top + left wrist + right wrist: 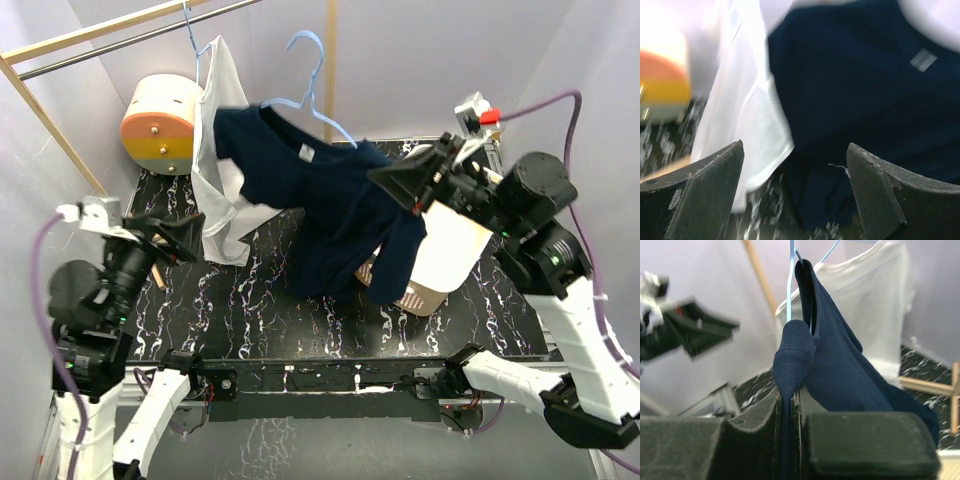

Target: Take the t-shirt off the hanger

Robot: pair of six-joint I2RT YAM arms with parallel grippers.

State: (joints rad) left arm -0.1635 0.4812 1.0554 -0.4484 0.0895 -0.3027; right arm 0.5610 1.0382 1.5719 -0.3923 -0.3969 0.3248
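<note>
Now we're clamping our right hand on the navy t-shirt sleeve with the shirt on the blue hanger, while our left hand is hovering spread wide.

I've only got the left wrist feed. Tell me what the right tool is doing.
Observer: The right tool is shut on a fold of the navy t-shirt.
Operator: Report the hanger.
Observer: The light-blue hanger sits inside the shirt's neck, its hook showing above the collar.
Operator: Say what's below the shirt.
Observer: In the top view its hanging end overlaps a pale basket on the table.
</note>
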